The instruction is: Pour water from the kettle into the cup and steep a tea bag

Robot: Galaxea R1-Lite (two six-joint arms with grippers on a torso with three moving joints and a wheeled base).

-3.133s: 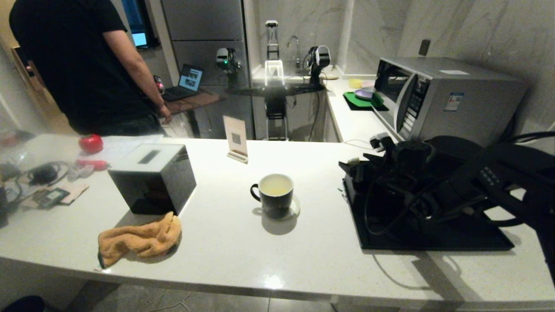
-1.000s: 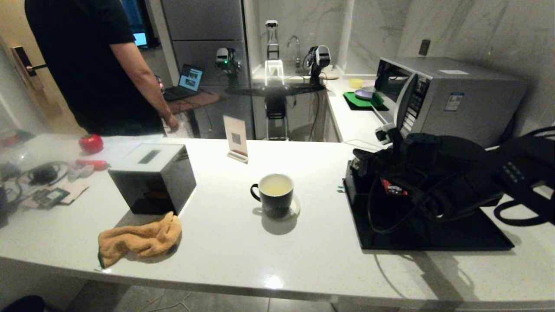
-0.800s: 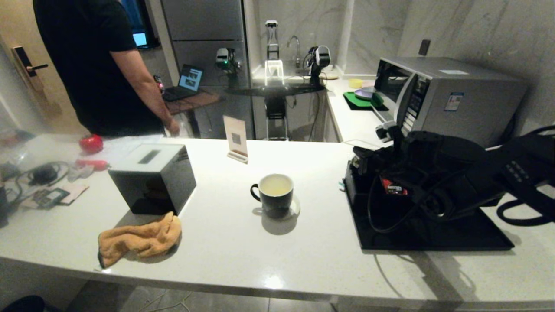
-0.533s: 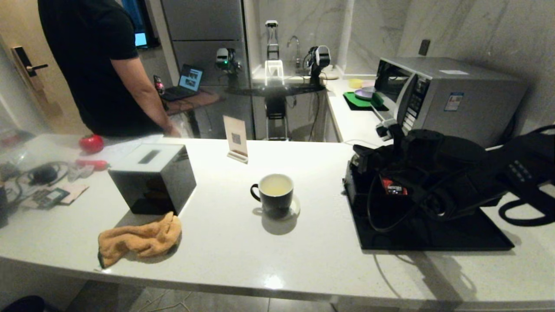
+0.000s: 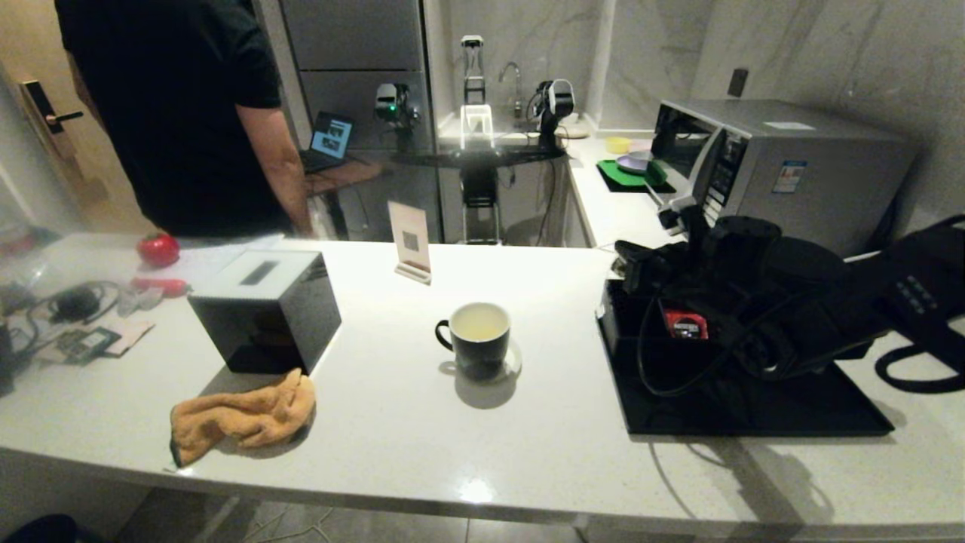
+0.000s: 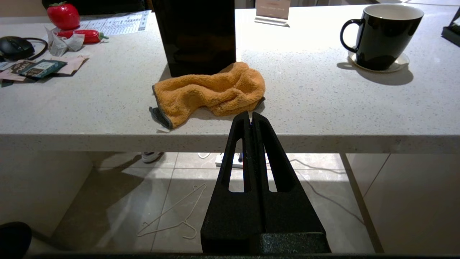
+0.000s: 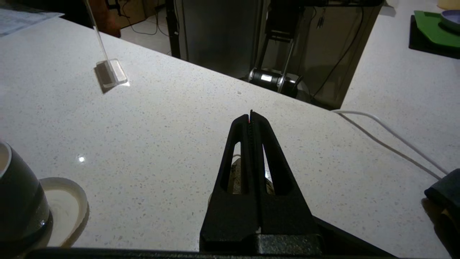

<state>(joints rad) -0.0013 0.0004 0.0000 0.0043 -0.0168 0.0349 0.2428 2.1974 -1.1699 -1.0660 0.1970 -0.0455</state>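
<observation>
**A:** So, where is the cup point(image 5: 475, 341) right now?

**B:** It stands upright on a small pale coaster point(image 5: 510, 362) near the middle of the white counter point(image 5: 422, 445), handle toward my left. Pale yellowish water point(image 5: 478, 324) lies inside it.

**A:** And your right gripper point(image 7: 251, 117)?

**B:** It's over the far left corner of the black tray point(image 5: 754, 411), well to the right of the cup. My fingers are pressed together, with a thin sliver showing red at the very tips. A pale tan something hangs below them, seen through the finger slots; I cannot tell whether it is the tea bag. From the head view a red packet point(image 5: 684, 324) shows beside my wrist, near the black box point(image 5: 626, 332) on the tray.

**A:** The kettle?

**B:** I can't pick it out; my arm covers that side of the tray.

**A:** Left gripper point(image 6: 251, 117)?

**B:** Parked just out past the counter's near edge, above the counter's height, fingers closed on nothing, pointing at the orange cloth point(image 6: 212, 91). That cloth lies in front of the dark cube point(image 5: 264, 309). A person in black point(image 5: 173, 113) stands behind the counter on the left.
</observation>
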